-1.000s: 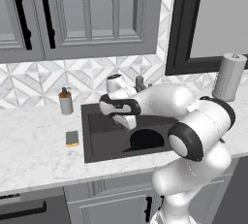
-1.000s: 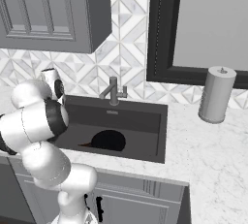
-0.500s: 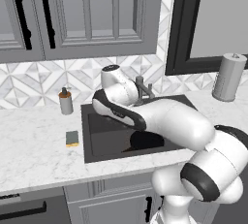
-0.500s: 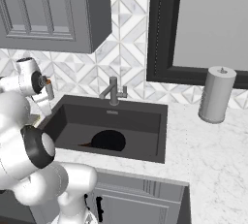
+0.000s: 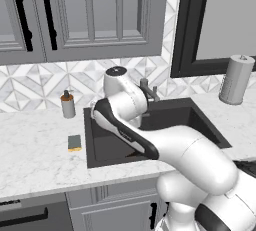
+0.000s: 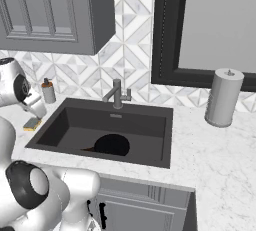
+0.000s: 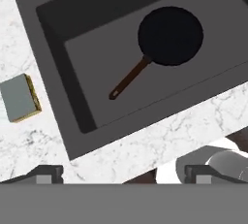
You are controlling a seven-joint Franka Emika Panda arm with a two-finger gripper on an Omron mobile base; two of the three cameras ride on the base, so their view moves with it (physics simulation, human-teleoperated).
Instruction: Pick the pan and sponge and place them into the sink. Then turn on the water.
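In the left base view we see the sponge (image 5: 74, 142) lying flat on the marble counter (image 5: 35, 150), just left of the sink (image 5: 100, 147), with the soap dispenser (image 5: 67, 105) behind it. Our arm bends over the basin's left part.

In the right base view the pan (image 6: 112, 145) lies on the sink floor, faucet (image 6: 117, 93) dry.

In the hand view the gripper (image 7: 123, 174) looks straight down, fingertips spread wide and holding nothing. The sponge sits up and left of it, beyond the sink rim, so we judge the hand must travel that way.
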